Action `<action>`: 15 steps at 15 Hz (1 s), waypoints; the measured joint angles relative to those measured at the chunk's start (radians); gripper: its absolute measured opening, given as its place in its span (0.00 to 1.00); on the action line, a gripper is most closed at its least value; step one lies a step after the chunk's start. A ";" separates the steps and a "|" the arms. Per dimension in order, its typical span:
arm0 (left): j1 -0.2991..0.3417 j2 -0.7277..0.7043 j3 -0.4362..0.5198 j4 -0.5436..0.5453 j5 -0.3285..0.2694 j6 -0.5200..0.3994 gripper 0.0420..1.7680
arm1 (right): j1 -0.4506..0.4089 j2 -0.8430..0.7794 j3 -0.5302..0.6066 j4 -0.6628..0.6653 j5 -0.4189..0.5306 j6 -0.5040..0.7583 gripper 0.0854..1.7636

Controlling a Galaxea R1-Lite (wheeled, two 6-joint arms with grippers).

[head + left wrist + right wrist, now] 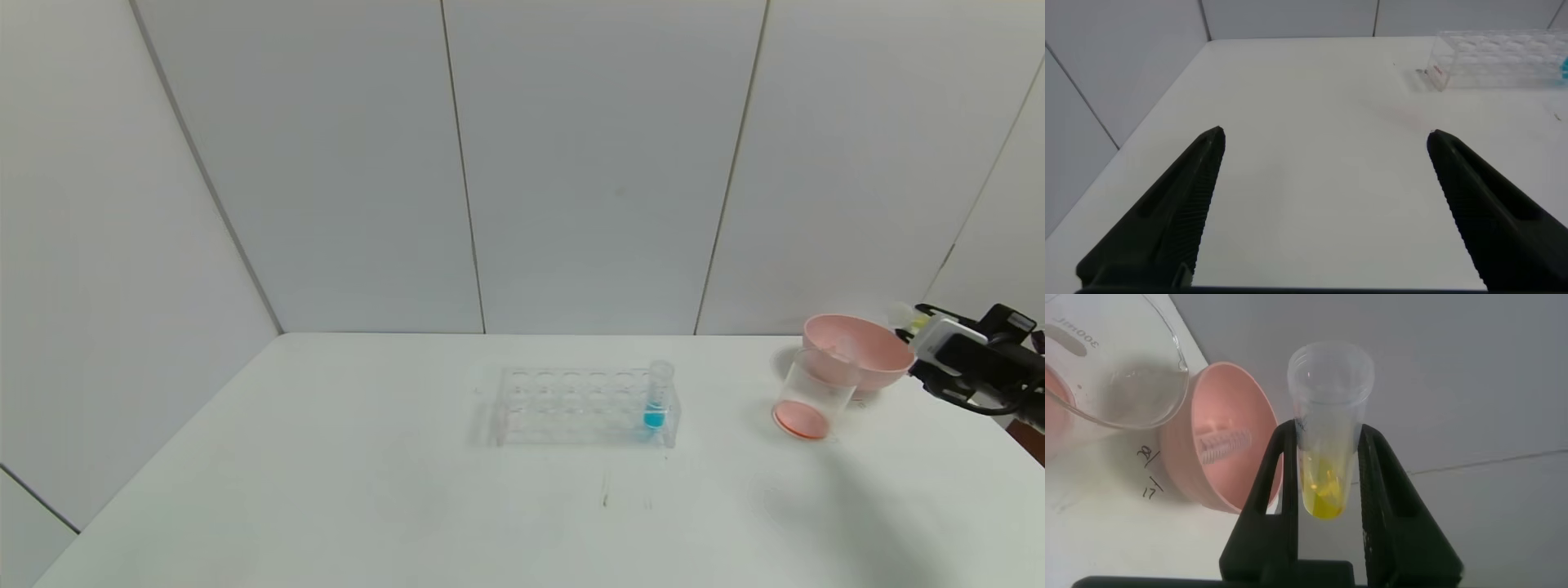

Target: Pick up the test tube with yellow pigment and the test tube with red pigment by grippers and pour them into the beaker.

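Observation:
My right gripper (pixel 914 336) is at the far right of the table, just right of the pink bowl. It is shut on the test tube with yellow pigment (pixel 1328 416), which holds a little yellow liquid at its round bottom; the tube's end also shows in the head view (pixel 906 318). The beaker (pixel 811 398) stands in front of the bowl with orange-red liquid in its bottom; its rim shows in the right wrist view (pixel 1118 376). The test tube with red pigment lies in the pink bowl. My left gripper (pixel 1325 139) is open and empty over bare table, out of the head view.
A clear many-holed rack (pixel 584 406) stands mid-table with a blue-liquid tube (pixel 656 396) at its right end; the rack also shows in the left wrist view (pixel 1503 57). The pink bowl (pixel 857 347) stands behind the beaker. Grey wall panels close the back and left.

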State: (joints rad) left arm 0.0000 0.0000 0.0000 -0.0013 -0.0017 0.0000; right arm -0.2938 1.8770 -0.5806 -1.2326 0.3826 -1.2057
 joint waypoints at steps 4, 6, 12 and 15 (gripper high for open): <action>0.000 0.000 0.000 0.000 0.000 0.000 1.00 | 0.011 0.013 -0.011 -0.003 -0.005 -0.154 0.25; 0.000 0.000 0.000 0.000 0.000 0.000 1.00 | 0.027 0.016 -0.012 -0.003 -0.018 -0.180 0.25; 0.000 0.000 0.000 0.000 0.000 0.000 1.00 | 0.063 0.020 -0.011 0.002 -0.114 -0.307 0.25; 0.000 0.000 0.000 0.000 0.000 0.000 1.00 | 0.068 0.026 -0.009 0.003 -0.151 -0.348 0.25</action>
State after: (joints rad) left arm 0.0000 0.0000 0.0000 -0.0013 -0.0017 0.0000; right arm -0.2260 1.9032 -0.5898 -1.2300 0.2315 -1.5534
